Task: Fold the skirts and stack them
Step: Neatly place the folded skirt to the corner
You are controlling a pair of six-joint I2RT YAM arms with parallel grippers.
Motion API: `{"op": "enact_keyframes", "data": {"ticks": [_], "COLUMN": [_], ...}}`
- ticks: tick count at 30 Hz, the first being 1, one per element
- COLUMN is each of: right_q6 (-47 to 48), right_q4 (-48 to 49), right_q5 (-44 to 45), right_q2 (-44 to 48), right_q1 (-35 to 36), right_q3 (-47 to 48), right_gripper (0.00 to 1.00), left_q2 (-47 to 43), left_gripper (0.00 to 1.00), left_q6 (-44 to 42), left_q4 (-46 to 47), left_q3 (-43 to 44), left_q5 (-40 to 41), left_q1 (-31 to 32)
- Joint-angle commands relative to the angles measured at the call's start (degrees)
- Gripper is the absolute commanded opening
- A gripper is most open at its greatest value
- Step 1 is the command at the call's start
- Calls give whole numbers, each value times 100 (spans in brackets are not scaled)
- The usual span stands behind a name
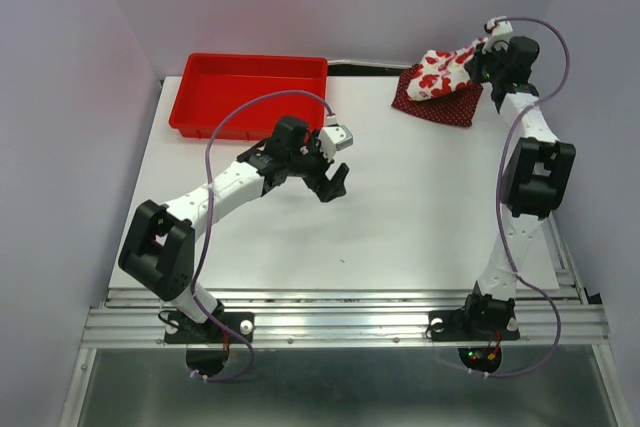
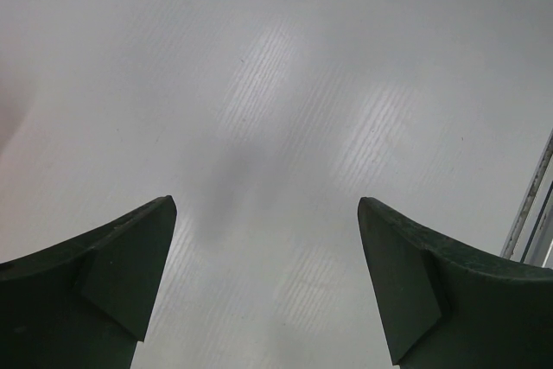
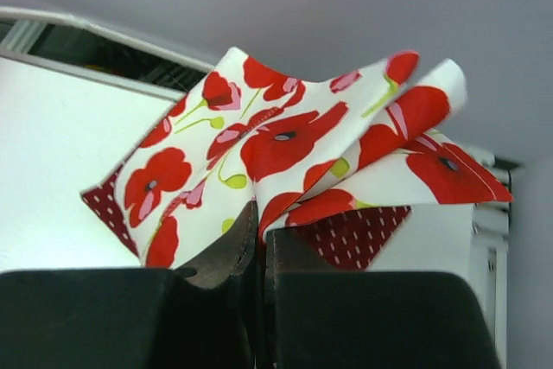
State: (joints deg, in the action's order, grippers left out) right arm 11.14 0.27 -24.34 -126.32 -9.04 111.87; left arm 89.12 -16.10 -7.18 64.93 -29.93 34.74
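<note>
One view, right wrist, shows right fingers [image 3: 371,317] pinching the floral skirt [image 3: 285,140].

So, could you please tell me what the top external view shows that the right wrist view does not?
Only the top external view shows the red tray and the left gripper, open above the table. Only the right wrist view shows clearly that the right gripper is shut on the flowered skirt. Both show that skirt on top of the polka-dot skirt.
</note>
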Motion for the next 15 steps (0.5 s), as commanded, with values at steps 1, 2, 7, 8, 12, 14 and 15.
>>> {"op": "enact_keyframes", "data": {"ticks": [1, 2, 7, 8, 12, 14, 15], "right_q6": [64, 116, 450, 442, 416, 389, 389], "right_q4": [702, 728, 519, 448, 307, 254, 245], "right_q5": [-18, -44, -62, -54, 148, 262, 385], "right_q2": [406, 450, 249, 188, -85, -112, -112], "right_q1": [-72, -72, -124, -125, -177, -177, -229], "right_q3": [-832, -1156, -1563, -1555, -1537, -1537, -1528], "right_gripper": [1, 1, 1, 1, 4, 22, 27], "left_q2": [-97, -71, -35, -27, -53, -62, -62], "left_gripper": [98, 98, 98, 98, 98, 98, 98], "left_q6": [37, 19, 1, 1, 1, 1, 10], "left_q4": [85, 42, -64, -82, -99, -99, -91], "left_q3": [2, 55, 169, 178, 170, 152, 152], "left_q5": [-136, -127, -136, -136, -136, -153, -153], "left_q1": [-38, -38, -38, -38, -38, -38, -38]}}
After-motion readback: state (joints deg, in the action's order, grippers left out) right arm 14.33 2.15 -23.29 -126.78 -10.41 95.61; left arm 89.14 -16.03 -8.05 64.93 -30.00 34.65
